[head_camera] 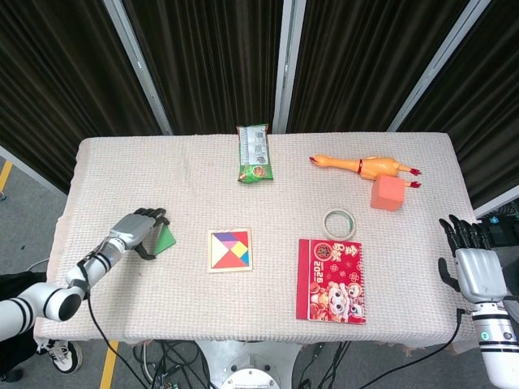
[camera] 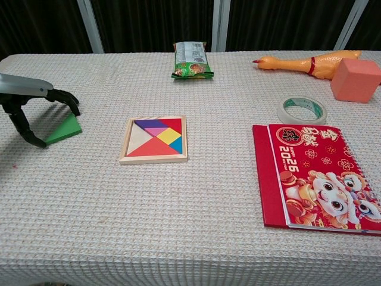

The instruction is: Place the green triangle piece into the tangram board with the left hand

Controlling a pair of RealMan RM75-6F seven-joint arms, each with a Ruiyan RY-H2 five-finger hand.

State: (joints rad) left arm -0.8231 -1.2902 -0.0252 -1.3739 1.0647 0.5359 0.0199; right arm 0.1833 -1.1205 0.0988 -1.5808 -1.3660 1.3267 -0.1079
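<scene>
lying flat on the woven beige table cover (head_camera: 122,170), the green triangle piece (camera: 64,128) sits near the left edge, well apart from the tangram board (camera: 154,139), which shows a bare wooden gap on its left side. left hand (camera: 30,107) arches over the piece, fingers curled down around it; actual contact cannot be confirmed. right hand (head_camera: 474,263) hangs off the table's right edge, fingers apart, holding nothing. dark curtains with pale uprights back the table.
</scene>
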